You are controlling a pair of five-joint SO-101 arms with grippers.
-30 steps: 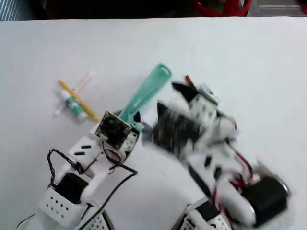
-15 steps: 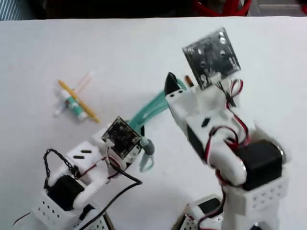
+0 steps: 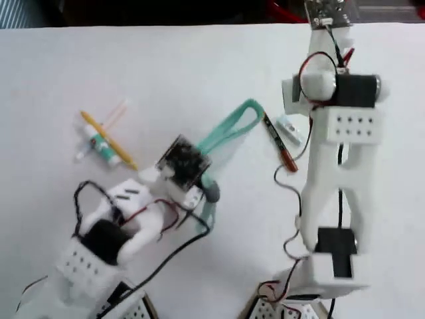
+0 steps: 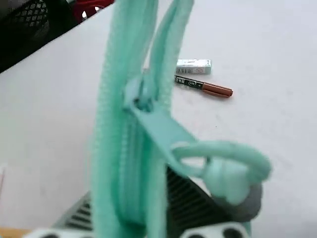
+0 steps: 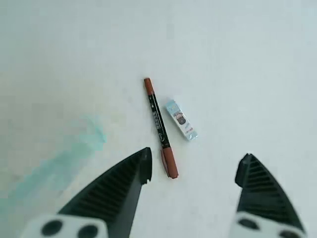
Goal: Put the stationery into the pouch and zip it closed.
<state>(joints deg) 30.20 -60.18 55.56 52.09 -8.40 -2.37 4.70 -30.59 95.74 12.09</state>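
Under the right gripper (image 5: 196,154): a black marker pen with a brown cap (image 5: 158,126) is lying just ahead of wide-spread jaws, its length crossing their closing line.
Left gripper (image 3: 199,181): is clamping the mint-green zip pouch (image 3: 227,131), whose far end is lying near the pen.
Nearer arm: right.

soft cloth, hard plastic, dull table
the pouch (image 4: 116,148) is soft woven cloth with a bumpy zip edge; its zip pull (image 4: 161,131) looks like smooth, dull plastic. the pen (image 5: 157,121) looks like smooth plastic. the small box (image 5: 181,119) looks like smooth paper. the table (image 5: 237,49) is smooth and matt. the right gripper (image 5: 195,157) has matt black plastic fingers (image 5: 119,191) with fine ribs.
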